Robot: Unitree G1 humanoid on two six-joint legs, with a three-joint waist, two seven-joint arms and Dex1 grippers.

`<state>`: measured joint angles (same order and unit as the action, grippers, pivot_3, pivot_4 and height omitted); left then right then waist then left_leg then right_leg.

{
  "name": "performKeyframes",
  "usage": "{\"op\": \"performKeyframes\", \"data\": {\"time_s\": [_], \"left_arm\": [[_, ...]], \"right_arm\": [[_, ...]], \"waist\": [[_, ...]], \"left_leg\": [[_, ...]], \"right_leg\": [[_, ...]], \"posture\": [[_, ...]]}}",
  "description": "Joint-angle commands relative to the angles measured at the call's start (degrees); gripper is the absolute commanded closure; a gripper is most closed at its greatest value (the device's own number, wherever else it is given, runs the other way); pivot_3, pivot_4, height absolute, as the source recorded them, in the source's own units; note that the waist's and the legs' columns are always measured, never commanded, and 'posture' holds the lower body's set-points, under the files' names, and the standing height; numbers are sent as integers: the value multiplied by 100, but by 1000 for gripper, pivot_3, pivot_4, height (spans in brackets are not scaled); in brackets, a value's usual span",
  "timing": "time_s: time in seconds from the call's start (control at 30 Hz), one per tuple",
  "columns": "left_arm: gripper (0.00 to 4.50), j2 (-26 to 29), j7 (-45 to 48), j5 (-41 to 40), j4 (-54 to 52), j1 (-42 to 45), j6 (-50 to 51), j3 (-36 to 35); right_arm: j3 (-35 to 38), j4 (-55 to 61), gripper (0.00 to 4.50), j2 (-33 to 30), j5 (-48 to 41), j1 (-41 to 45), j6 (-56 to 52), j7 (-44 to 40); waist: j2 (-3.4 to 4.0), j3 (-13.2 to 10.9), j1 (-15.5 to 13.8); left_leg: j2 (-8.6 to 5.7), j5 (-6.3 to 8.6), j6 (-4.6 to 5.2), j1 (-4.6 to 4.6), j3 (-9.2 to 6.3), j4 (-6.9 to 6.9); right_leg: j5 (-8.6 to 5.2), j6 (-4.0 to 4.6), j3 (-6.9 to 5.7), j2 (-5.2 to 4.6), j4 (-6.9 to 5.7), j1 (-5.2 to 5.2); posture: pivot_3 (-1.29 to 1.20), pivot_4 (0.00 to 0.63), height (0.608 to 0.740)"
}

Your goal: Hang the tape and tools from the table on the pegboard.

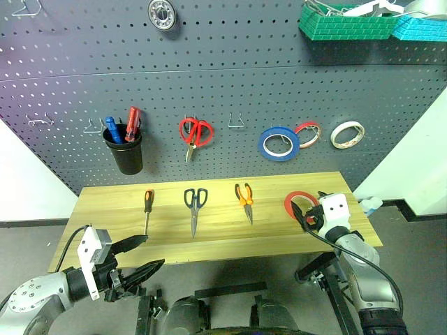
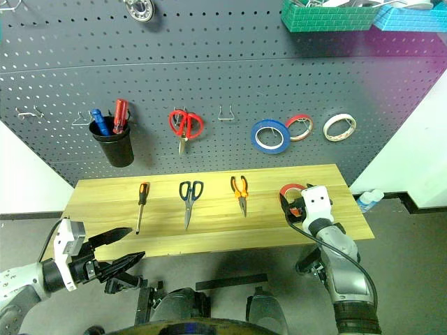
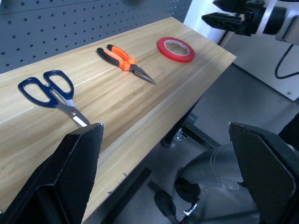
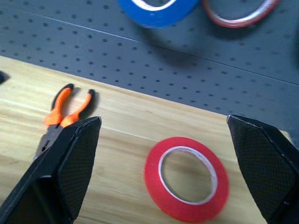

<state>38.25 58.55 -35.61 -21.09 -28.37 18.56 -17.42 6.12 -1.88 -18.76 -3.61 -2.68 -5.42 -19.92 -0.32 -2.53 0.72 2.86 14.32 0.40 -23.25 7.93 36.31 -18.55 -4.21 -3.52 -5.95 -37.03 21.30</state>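
Grippers first, since they're closest: the left gripper (image 1: 143, 252) hangs off the table's (image 1: 223, 241) near-left corner, below the front edge, fingers spread wide and empty, angled across toward the tools. My guess is it's just parked out of the way. The right gripper (image 1: 310, 216) is over the right end of the table, jaws also wide apart with nothing between them, lined up on the red tape (image 4: 187, 178), which lies flat near the right edge. Looks like tape is the first pick (its wrist view has the roll sitting neatly between the two fingers).

Further in, along the middle of the table, right to left: orange-handled pliers (image 1: 244, 200), blue-handled scissors (image 1: 195, 207), then the screwdriver (image 1: 147, 209), all laid out in a row with gaps between them, probably so each can be grabbed cleanly.

Behind it all is the pegboard (image 1: 223, 91), already holding a blue tape roll (image 1: 279, 144), a thin red roll (image 1: 307, 132), a cream roll (image 1: 347, 134), red-handled scissors (image 1: 195, 132) and a black cup (image 1: 126, 150) of screwdrivers. A free hook (image 1: 237, 123) sits between the red scissors and the blue roll.
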Motion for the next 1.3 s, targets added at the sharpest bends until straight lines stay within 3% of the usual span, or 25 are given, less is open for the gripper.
{"op": "performKeyframes", "data": {"time_s": [0.03,0.63,1.0,1.3], "left_arm": [[35,-1,-41,-94,-259,91,-24,-93],[35,-168,-291,-78,-642,-153,-7,-55],[35,-230,-414,-130,-777,-347,9,-137],[35,-271,-460,-160,-867,-436,-30,-190]], "right_arm": [[-105,-30,0,-178,77,217,-136,-125],[-793,-936,0,-742,473,1552,-2004,-606],[-966,-2025,0,-879,645,2411,-2327,-784],[-1374,-2626,0,-925,930,2582,-2213,-990]], "waist": [[4,-11,3],[1,-195,0],[-6,-315,-6],[-14,-381,-6]], "left_leg": [[0,0,0,0,0,-1],[-1,-1,1,-5,1,-3],[-1,-8,12,-12,1,-6],[-2,-10,15,-19,2,-12]], "right_leg": [[0,0,0,-1,0,1],[0,3,4,-11,0,6],[0,3,3,-11,0,7],[0,2,3,-12,1,5]], "posture": [[65,49,740],[93,86,740],[114,106,740],[125,116,740]]}}
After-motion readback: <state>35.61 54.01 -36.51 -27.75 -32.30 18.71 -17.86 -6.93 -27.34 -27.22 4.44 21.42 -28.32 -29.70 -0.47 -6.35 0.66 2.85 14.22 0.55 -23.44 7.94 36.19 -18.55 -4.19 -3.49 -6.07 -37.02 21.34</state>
